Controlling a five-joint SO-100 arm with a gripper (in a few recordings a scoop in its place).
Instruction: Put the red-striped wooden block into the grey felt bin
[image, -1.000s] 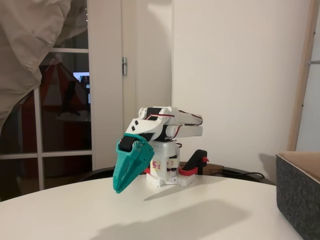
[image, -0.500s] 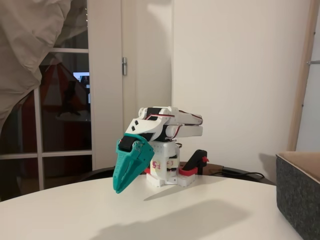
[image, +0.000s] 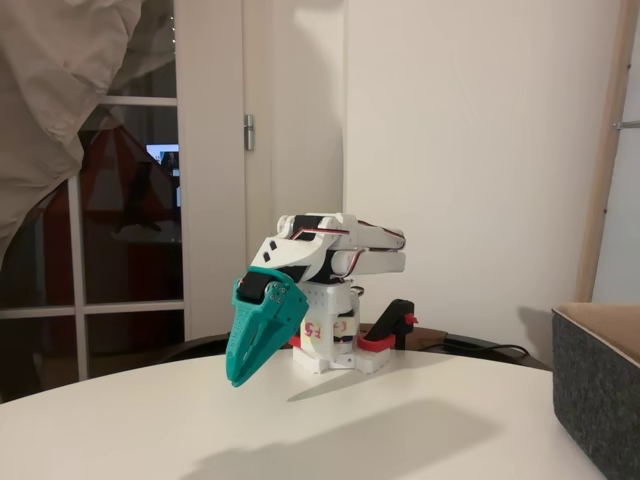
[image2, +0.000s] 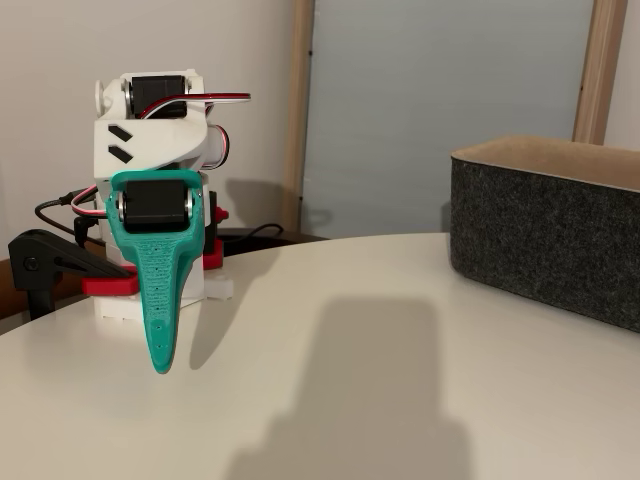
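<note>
My white arm is folded low over its base, with the teal gripper (image: 236, 376) (image2: 160, 362) pointing down at the round white table. Its jaws lie together and nothing sits between them, so it looks shut and empty. The grey felt bin (image: 600, 395) (image2: 545, 235) stands at the right edge in both fixed views, well apart from the gripper, with its tan rim showing. The red-striped wooden block is out of view.
A red-and-black clamp (image: 385, 335) (image2: 60, 270) holds the arm's base to the table's far edge. Cables trail behind the base. A broad stretch of bare white table (image2: 380, 370) lies between the gripper and the bin. A door and window stand behind.
</note>
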